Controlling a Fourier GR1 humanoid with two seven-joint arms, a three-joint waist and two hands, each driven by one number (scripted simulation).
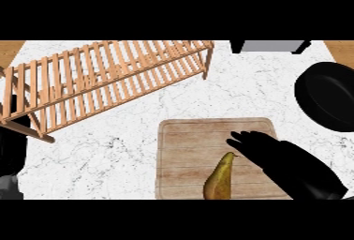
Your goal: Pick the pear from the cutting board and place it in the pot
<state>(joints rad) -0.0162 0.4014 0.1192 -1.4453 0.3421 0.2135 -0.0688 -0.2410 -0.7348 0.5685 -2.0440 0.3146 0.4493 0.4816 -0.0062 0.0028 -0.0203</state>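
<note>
A yellow-brown pear (pixel 220 180) lies on the wooden cutting board (pixel 190 150), toward the board's near edge, with its narrow end pointing away from me. My right hand (pixel 266 150) comes in from the lower right and lies over the board's right half, just right of the pear. Its fingers are relaxed and open and hold nothing; whether they touch the pear I cannot tell. The black pot (pixel 330 96) stands at the right edge, beyond the board and partly cut off. My left hand (pixel 11 150) rests open at the left edge, partly behind the rack.
A wooden slatted rack (pixel 104 77) fills the upper left of the white marble counter (pixel 138 145). A grey appliance (pixel 271 46) stands at the back, left of the pot. Bare counter lies between the board and the pot.
</note>
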